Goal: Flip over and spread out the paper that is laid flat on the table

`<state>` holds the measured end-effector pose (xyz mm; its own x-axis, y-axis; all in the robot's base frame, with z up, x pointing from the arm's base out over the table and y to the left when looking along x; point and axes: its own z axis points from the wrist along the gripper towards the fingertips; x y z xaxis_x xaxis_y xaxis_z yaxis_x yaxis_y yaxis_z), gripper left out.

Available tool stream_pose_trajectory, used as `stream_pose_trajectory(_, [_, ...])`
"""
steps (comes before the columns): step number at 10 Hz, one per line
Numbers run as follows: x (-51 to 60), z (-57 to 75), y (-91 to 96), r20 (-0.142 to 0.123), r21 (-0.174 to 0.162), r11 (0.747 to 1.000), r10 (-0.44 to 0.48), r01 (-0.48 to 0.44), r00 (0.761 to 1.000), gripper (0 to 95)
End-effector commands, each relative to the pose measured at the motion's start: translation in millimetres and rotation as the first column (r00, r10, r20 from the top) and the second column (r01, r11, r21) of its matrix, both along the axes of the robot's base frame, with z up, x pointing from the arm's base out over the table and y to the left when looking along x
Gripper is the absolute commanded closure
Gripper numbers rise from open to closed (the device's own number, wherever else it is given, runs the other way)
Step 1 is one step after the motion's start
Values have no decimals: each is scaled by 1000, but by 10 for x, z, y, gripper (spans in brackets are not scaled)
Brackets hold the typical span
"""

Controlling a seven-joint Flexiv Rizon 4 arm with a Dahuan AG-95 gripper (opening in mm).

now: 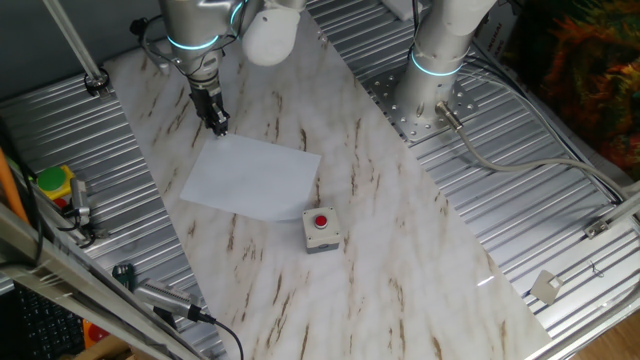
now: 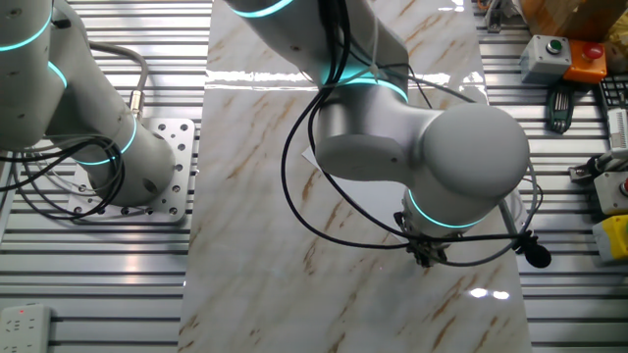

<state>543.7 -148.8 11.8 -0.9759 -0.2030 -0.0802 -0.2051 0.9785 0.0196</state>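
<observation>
The paper is a plain white sheet that lies flat on the marble-look table. My gripper points straight down at the sheet's far left corner. Its dark fingers are drawn close together, with their tips on that corner. In the other fixed view my own arm covers nearly all of the sheet, and only a white sliver of paper shows beside the arm. There the gripper is mostly hidden under the wrist.
A small grey box with a red button sits just off the sheet's near right corner. A second arm's base is bolted beside the table. Ribbed metal panels flank both sides. Tools and a cable lie at the near left.
</observation>
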Motion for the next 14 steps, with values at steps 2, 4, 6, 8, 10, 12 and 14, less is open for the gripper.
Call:
stream_pose_trajectory(2, [3,-16,-1,2,4,1000,1,-1,1000,570])
stream_pose_trajectory(4, [3,-17,-1,2,5,1000,0,0,1000,570])
stream_pose_trajectory(6, [4,-24,0,3,10,1000,-6,6,1000,570])
stream_pose_trajectory(8, [5,-30,1,2,11,1000,-9,9,1000,570])
stream_pose_trajectory(10, [6,-35,2,4,13,1000,-11,11,1000,570])
stream_pose_trajectory(12, [7,-38,5,4,15,1000,-12,12,1000,570])
stream_pose_trajectory(14, [8,-40,7,5,16,1000,-13,13,1000,570])
